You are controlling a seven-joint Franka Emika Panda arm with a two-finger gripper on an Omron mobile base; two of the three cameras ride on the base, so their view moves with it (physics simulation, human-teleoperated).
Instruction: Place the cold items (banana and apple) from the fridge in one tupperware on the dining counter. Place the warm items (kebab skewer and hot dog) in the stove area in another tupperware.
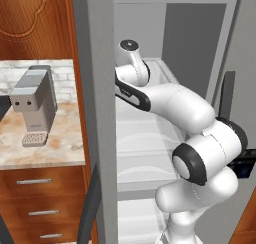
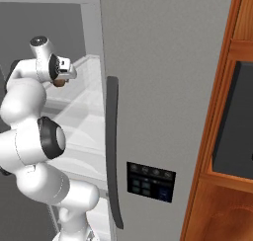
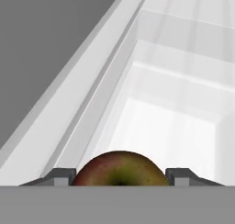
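The round red-brown apple (image 3: 120, 170) sits between my two dark fingertips, and my gripper (image 3: 120, 176) is shut on it. From the right base camera the apple (image 2: 60, 83) shows as a small brown lump under my hand (image 2: 63, 71), held above a clear shelf (image 2: 79, 111) inside the open grey steel fridge (image 2: 163, 87). In the left base view my arm (image 1: 170, 103) reaches into the fridge (image 1: 100, 113) and the fridge wall hides the hand. The banana is out of view.
The fridge door (image 2: 163, 62) with its long dark handle (image 2: 113, 151) and black dispenser panel (image 2: 149, 180) stands close on the right. A grey coffee machine (image 1: 34, 104) sits on the marbled counter (image 1: 40, 143) to the left, over wooden drawers (image 1: 40, 203).
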